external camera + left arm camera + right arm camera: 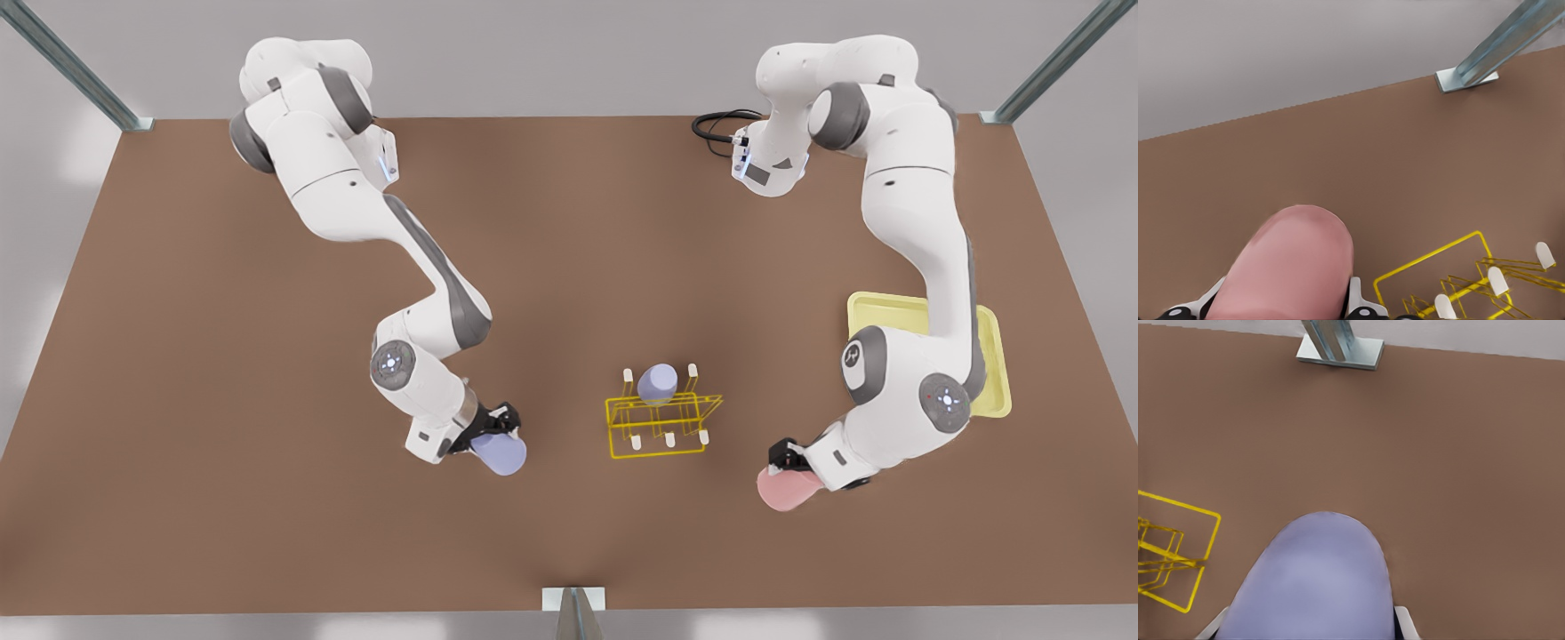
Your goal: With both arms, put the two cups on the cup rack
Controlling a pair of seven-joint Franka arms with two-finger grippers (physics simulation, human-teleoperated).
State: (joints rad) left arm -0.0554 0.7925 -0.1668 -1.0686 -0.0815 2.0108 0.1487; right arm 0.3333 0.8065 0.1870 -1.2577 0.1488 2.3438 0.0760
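Left gripper (794,468): on the front view's right, clenched on the salmon pink tapered tumbler (786,489), held tilted off the brown matte tabletop (222,373), likely so its mouth can meet a peg.
Right gripper (492,429): on the front view's left, grasping the pale lavender tapered tumbler (500,453), also tilted and raised.
Cup rack: the bright yellow thin-wire rack (660,425) with white-capped upright pegs stands between the two arms, apart from both held cups.
Extra cup: a second lavender tumbler (657,383) already sits on a rear peg.
Surfaces: tumblers smooth, plain, handleless; wire thin and open.
Tray: flat pale yellow tray (994,373) lies under the left arm.
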